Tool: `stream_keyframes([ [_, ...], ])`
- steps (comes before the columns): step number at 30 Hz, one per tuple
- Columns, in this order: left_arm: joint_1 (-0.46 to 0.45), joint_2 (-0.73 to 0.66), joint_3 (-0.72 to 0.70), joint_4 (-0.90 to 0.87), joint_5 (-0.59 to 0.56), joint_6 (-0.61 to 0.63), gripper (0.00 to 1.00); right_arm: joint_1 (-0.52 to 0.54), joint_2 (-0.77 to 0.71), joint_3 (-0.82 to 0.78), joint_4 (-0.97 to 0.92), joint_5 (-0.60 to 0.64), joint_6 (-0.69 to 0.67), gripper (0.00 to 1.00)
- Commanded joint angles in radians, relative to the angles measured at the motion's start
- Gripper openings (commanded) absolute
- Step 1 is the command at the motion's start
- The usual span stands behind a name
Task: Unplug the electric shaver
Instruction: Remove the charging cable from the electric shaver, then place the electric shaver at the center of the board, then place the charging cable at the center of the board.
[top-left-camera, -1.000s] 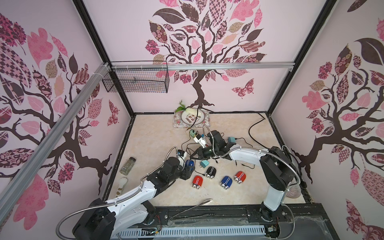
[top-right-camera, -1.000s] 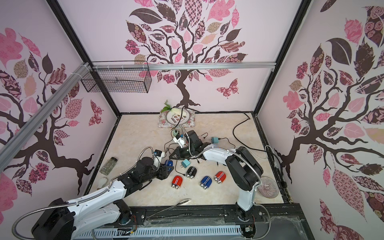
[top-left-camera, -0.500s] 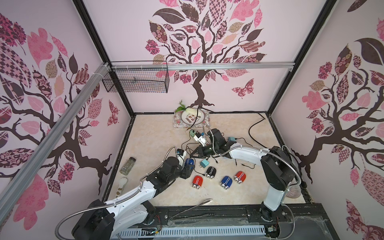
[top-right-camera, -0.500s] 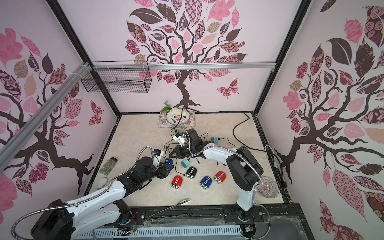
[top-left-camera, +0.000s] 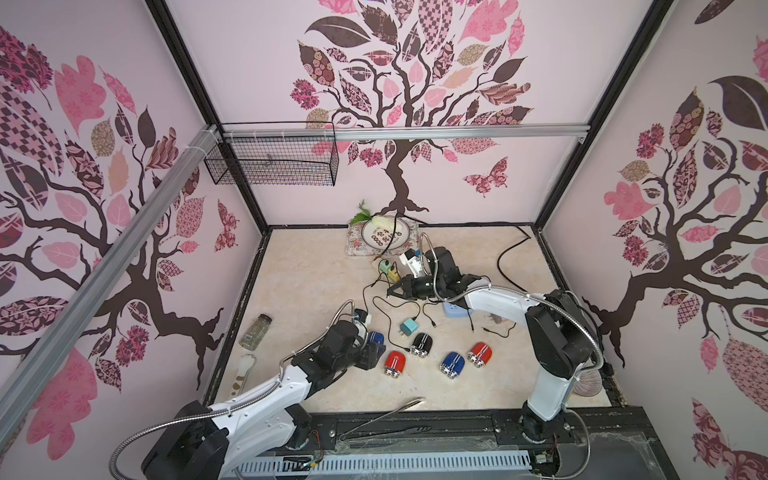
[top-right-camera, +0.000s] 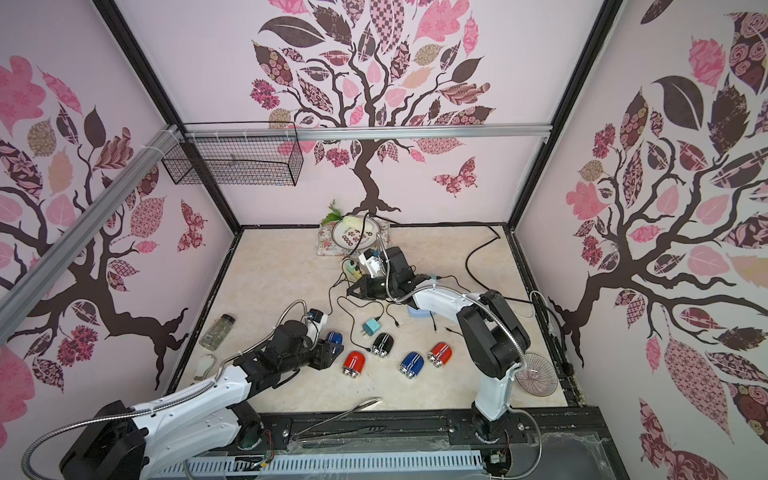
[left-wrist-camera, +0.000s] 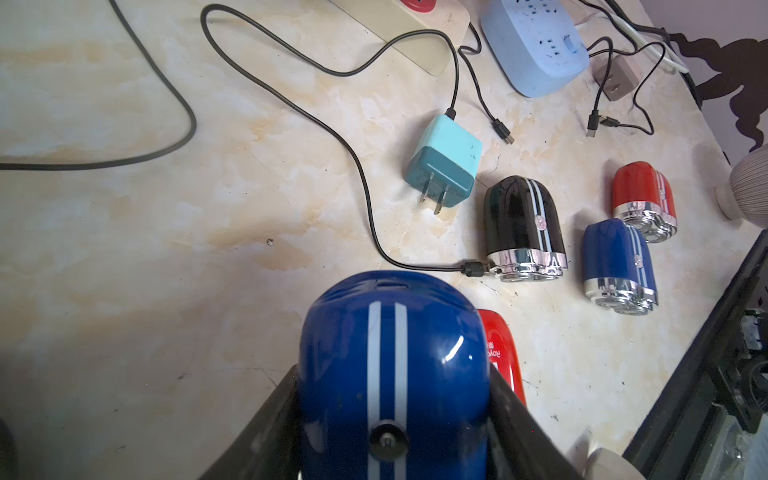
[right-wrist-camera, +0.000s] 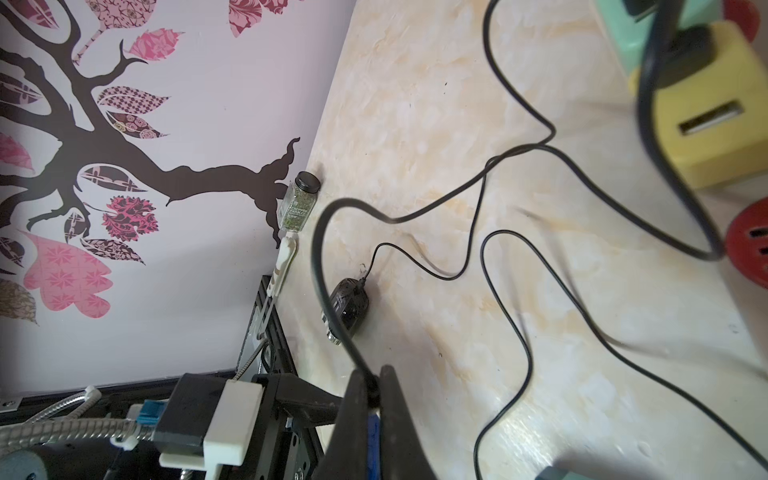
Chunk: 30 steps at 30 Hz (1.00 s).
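— Down at the near side of the table (top-left-camera: 316, 266), in both top views, the left gripper (top-left-camera: 372, 347) has the blue shaver (top-left-camera: 376, 337). The right gripper (top-left-camera: 390, 294) sits farther back over the tangle of leads. What could go wrong?

— Two things, I'd say. That shell is rounded and glossy, so a sideways tug could slide it out of the jaws. And a long pull on a lead might haul a charger along with it.

— Left wrist camera?

— The jaws are about half spread and press both flanks of the blue shaver (left-wrist-camera: 392, 374). It sits down at table level, just beside a red shaver (left-wrist-camera: 500, 349). Its charging slot (left-wrist-camera: 390, 285) looks empty, so I judge the plug is out. A loose plug end (left-wrist-camera: 473, 268) lies at the head of a black shaver (left-wrist-camera: 523, 220).

— Right wrist camera?

— The fingertips are fully together, pinching a black cable (right-wrist-camera: 318, 257) that arches up from them. Blur hides where it ends. It may run back toward the yellow charger block (right-wrist-camera: 706, 137); I can't say. If it does, a hard pull would drag that block across the table.
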Motion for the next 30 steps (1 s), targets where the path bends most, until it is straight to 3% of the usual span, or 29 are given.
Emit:
stream_keyframes([
  [1, -0.002, -0.017, -0.014, 0.016, -0.002, -0.005, 0.0, 0.007, 0.013, 0.027, 0.019, 0.008, 0.004, 0.0],
  [23, 0.0, 0.079, 0.115, -0.254, -0.148, -0.162, 0.0, 0.018, 0.02, -0.18, 0.099, -0.052, 0.062, 0.0],
  [30, 0.0, 0.124, 0.158, -0.302, -0.142, -0.185, 0.0, 0.044, 0.031, -0.197, 0.114, -0.058, 0.075, 0.0],
])
